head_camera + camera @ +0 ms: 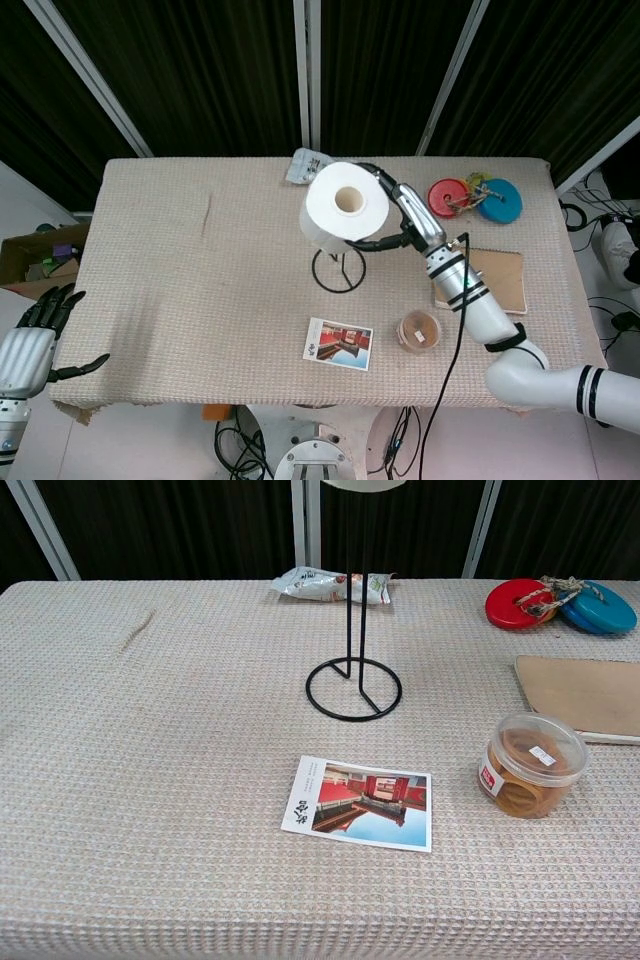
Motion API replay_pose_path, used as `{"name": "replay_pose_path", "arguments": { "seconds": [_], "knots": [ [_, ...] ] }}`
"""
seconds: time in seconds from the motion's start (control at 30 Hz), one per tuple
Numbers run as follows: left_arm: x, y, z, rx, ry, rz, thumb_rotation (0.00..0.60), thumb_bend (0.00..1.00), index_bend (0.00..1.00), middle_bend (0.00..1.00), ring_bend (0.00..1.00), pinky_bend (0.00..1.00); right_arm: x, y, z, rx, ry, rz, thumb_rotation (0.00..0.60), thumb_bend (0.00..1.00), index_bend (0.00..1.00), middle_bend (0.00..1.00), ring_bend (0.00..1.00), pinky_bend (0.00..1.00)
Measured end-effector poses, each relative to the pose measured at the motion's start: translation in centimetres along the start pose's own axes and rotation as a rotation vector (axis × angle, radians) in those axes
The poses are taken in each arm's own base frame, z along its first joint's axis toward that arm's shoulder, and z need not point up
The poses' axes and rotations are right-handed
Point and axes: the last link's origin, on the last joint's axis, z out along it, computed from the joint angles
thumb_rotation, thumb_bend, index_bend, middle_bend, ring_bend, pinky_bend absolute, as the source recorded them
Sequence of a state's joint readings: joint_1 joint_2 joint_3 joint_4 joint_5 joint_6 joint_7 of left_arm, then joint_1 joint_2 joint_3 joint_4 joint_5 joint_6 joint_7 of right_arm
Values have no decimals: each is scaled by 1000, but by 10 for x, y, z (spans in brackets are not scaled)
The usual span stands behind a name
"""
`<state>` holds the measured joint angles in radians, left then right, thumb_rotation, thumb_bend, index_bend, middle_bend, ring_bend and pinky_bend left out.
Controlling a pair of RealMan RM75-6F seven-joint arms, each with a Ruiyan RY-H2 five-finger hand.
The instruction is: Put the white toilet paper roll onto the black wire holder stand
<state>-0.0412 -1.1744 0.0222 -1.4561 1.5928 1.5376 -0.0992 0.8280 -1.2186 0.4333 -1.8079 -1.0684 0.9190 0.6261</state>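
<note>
My right hand grips the white toilet paper roll from its right side, holding it in the air directly over the black wire holder stand. The roll's core hole faces up toward the head camera and hides the stand's post. In the chest view the stand rises from its ring base at table centre, and only the roll's bottom edge shows at the top of the frame. My left hand hangs off the table's near left corner with fingers spread, holding nothing.
A snack bag lies behind the stand. A photo card and a lidded plastic jar sit in front. A wooden board and red and blue discs lie to the right.
</note>
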Motion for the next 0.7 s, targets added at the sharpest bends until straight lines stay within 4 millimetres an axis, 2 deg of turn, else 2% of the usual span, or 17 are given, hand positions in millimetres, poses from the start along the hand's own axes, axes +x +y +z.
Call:
{"name": "replay_pose_path", "arguments": {
  "seconds": [0.23, 0.47, 0.53, 0.57, 0.63, 0.7],
  "knots": [
    [0, 1, 0, -3, 3, -5, 341, 85, 108, 47, 43, 197, -11, 13, 8, -55, -10, 13, 600, 176, 544, 442, 339, 340],
    [0, -2, -2, 6, 2, -3, 341, 85, 109, 47, 43, 197, -12, 36, 7, -110, -15, 50, 600, 176, 478, 387, 280, 281],
    [0, -2, -3, 8, 2, -3, 341, 85, 108, 47, 43, 197, -12, 42, 6, -118, -20, 49, 600, 173, 435, 353, 234, 256],
    [0, -2, -3, 8, 3, -3, 340, 85, 108, 47, 42, 197, -12, 45, 6, -121, -24, 43, 600, 158, 358, 292, 162, 217],
    [-1, -2, -3, 6, 3, -3, 342, 85, 109, 47, 42, 197, -14, 51, 4, -130, -43, 21, 600, 110, 137, 130, 38, 109],
    [-1, -1, -3, 5, 0, -1, 344, 84, 109, 47, 42, 197, -15, 56, 2, -139, -63, 1, 600, 55, 2, 16, 0, 20]
  ]
}}
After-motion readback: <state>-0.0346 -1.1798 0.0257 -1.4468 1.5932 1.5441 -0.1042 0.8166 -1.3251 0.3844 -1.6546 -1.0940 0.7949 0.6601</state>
